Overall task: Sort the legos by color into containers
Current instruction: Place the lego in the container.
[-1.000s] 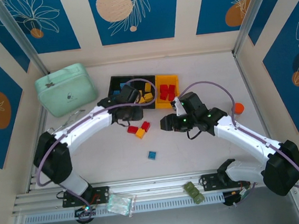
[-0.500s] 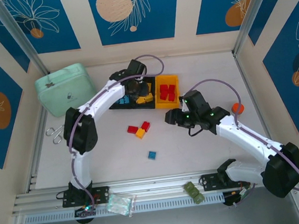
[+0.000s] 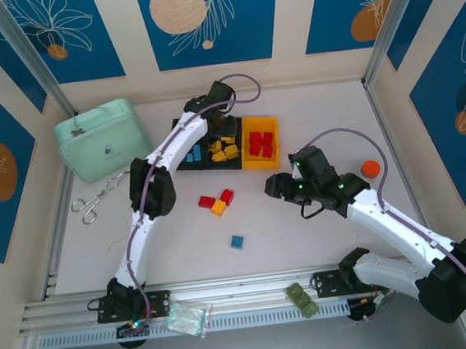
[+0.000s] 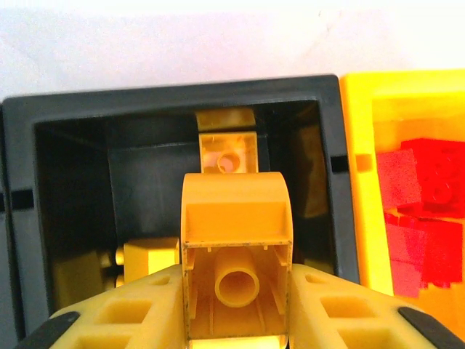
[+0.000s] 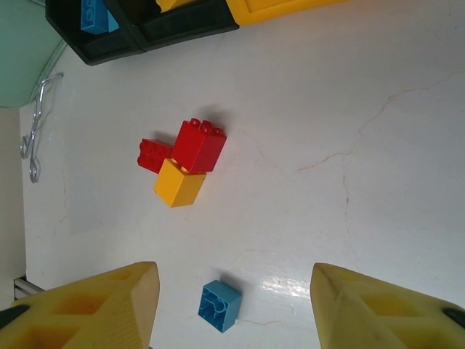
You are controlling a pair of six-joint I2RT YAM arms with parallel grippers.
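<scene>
Yellow plastic studded brick (image 4: 236, 240), pinched in the nearly closed left gripper (image 4: 236, 291), straight above the middle black plastic bin (image 4: 182, 91) at the far side, other yellow bricks (image 4: 149, 256) inside.

Lego bricks partly sorted by colour into three joined bins, with four loose on the table.

The yellow bin (image 3: 259, 121) ends the row and holds the red bricks (image 3: 261, 144). The middle black bin (image 4: 174, 98) touches it and holds the yellow bricks (image 3: 224, 150). One raised yellow brick (image 4: 236, 247) hangs over that bin in the left gripper (image 4: 236, 305), hollow underside showing. The black bin farthest from the yellow bin (image 5: 87, 54) holds the blue bricks (image 5: 93, 16). Nearer the arms than the yellow bin, two loose red bricks (image 5: 198, 144) and a loose yellow brick (image 5: 179, 183) touch in a cluster. A lone blue brick (image 5: 220, 305) lies nearer the arms still.
</scene>
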